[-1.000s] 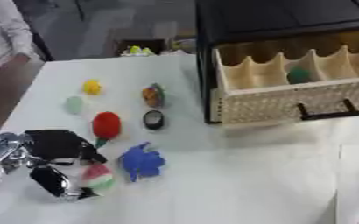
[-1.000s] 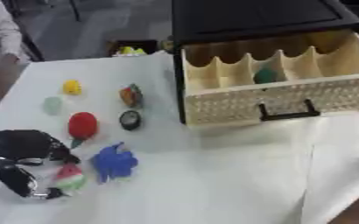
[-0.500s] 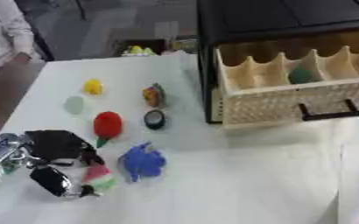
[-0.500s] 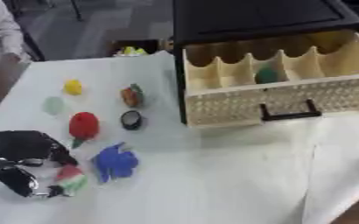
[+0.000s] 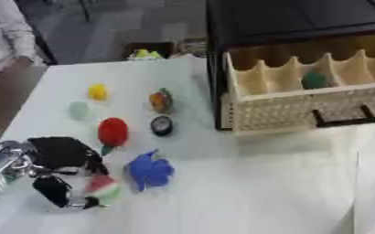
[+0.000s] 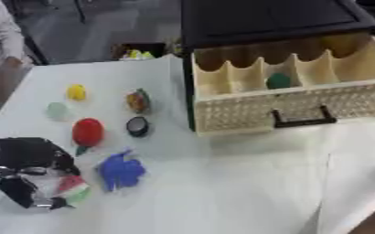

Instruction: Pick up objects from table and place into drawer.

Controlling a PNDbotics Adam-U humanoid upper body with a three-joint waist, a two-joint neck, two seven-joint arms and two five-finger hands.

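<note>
My left hand (image 5: 55, 167) lies low on the table at the left, fingers and thumb curled round a red, white and green watermelon-slice toy (image 5: 103, 187). Beside it rest a blue toy (image 5: 150, 170), a red strawberry-like toy (image 5: 112, 131), a small black round thing (image 5: 161, 125), an orange and green toy (image 5: 160, 100), a yellow toy (image 5: 98, 91) and a pale green one (image 5: 78, 109). The wooden drawer (image 5: 302, 107) stands open at the right, with a dark green object (image 5: 314, 81) in one compartment. My right hand shows in no view.
The drawer belongs to a black cabinet (image 5: 286, 23) at the back right. A person in a white sleeve (image 5: 2, 32) stands at the far left edge. A box holding yellow-green things (image 5: 147, 52) lies beyond the table's back edge.
My left hand has stayed still by the watermelon-slice toy. The other toys and the drawer lie as before.
</note>
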